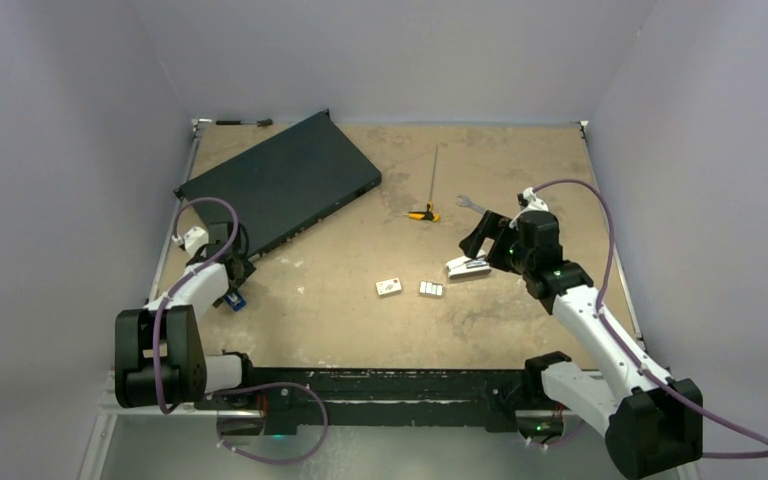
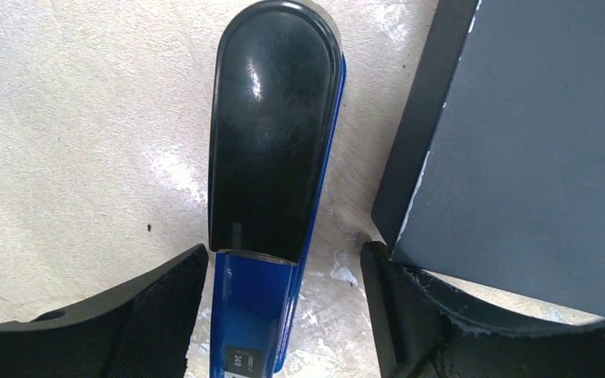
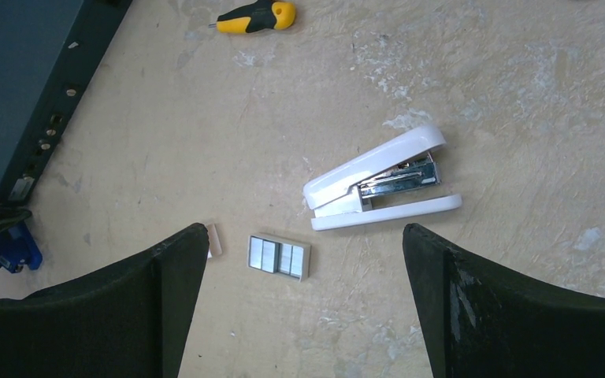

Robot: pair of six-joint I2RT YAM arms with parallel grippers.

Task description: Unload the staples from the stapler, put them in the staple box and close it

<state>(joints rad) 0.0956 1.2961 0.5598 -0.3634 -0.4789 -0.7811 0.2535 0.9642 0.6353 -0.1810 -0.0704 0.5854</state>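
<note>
A white stapler (image 3: 382, 181) lies on its side on the table, its silver magazine showing; it also shows in the top view (image 1: 468, 266). My right gripper (image 3: 303, 232) is open and empty above the table, just near of it (image 1: 480, 250). Silvery blocks of staples (image 3: 279, 257) sit in a small open tray to the stapler's left (image 1: 431, 289). My left gripper (image 2: 283, 250) is open and straddles a black-and-blue stapler (image 2: 272, 157) lying at the table's left (image 1: 233, 298). There is a gap at the right finger.
A large dark flat box (image 1: 280, 180) lies at the back left, close beside my left gripper (image 2: 520, 142). A small white box (image 1: 389, 287) lies left of the staples. A yellow-handled screwdriver (image 1: 423, 213) and a silver wrench (image 1: 470, 204) lie behind the white stapler.
</note>
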